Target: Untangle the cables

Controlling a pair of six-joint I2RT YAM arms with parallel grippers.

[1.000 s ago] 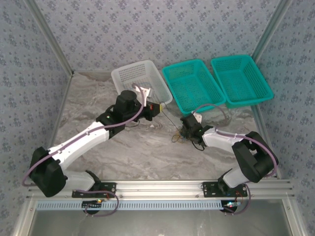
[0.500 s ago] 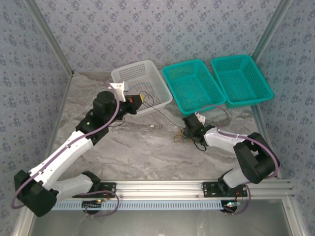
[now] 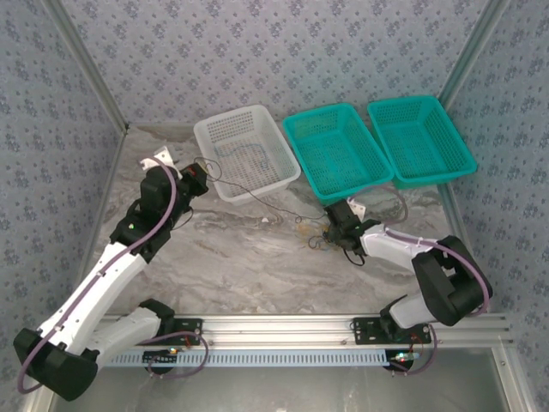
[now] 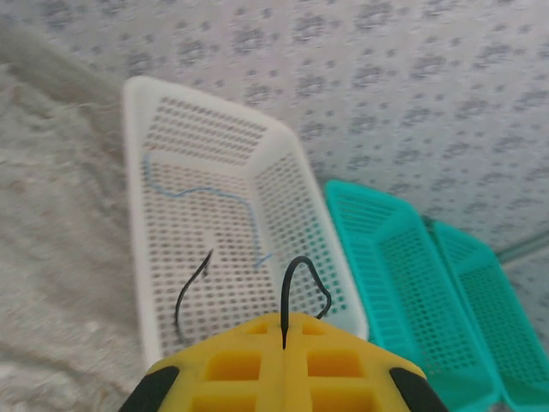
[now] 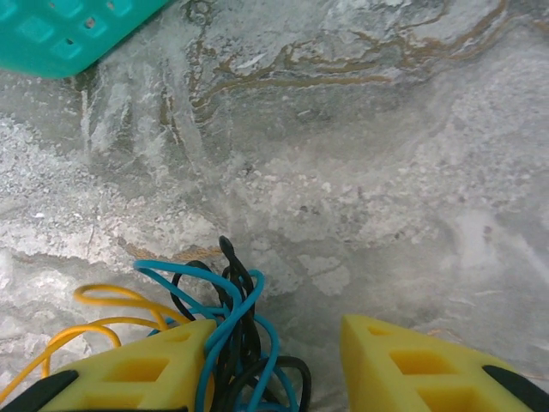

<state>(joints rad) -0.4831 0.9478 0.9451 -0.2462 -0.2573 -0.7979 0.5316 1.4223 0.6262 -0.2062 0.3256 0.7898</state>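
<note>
My left gripper (image 3: pixel 196 177) hangs at the white basket's (image 3: pixel 268 129) left front corner, shut on a thin black cable (image 3: pixel 266 204). That cable runs slack across the table to the tangle (image 3: pixel 314 233). In the left wrist view the black cable (image 4: pixel 294 268) loops out of the closed yellow fingers (image 4: pixel 232 365). A blue cable (image 4: pixel 210 192) lies inside the white basket (image 4: pixel 137 172). My right gripper (image 5: pixel 279 343) stands open over the tangle of blue, black and yellow cables (image 5: pixel 232 309), which lies against its left finger (image 5: pixel 154 369).
Two teal baskets (image 3: pixel 298 130) (image 3: pixel 446 124) stand at the back right, beside the white one. Patterned walls close the table on three sides. The marble tabletop (image 3: pixel 232 257) stretches between the arms.
My left arm swung left and back from the table's middle, drawing the black cable out over the white basket's front. The right gripper shifted slightly right and its jaws widened a little.
</note>
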